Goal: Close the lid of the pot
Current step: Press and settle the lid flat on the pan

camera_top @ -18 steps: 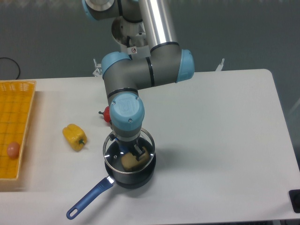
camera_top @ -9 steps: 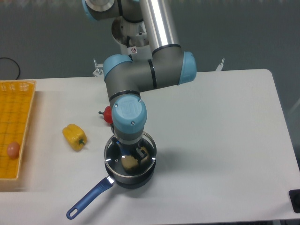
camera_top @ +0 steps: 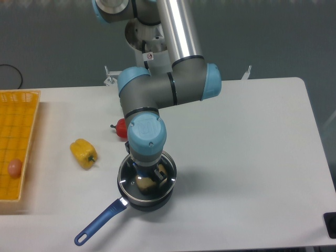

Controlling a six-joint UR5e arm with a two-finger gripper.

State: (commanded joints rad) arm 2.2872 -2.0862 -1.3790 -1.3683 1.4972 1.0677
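We see a big white desk (camera_top: 247, 157) that fills most of the frame. A black pot (camera_top: 148, 198) sits on it near the lower middle, and its long blue handle points to the lower left. A yellow pepper (camera_top: 84, 153) lies on the desk to the left of the pot. A small red thing (camera_top: 121, 127) lies just above the pot, partly hidden. A yellow basket (camera_top: 21, 126) rests at the left edge.
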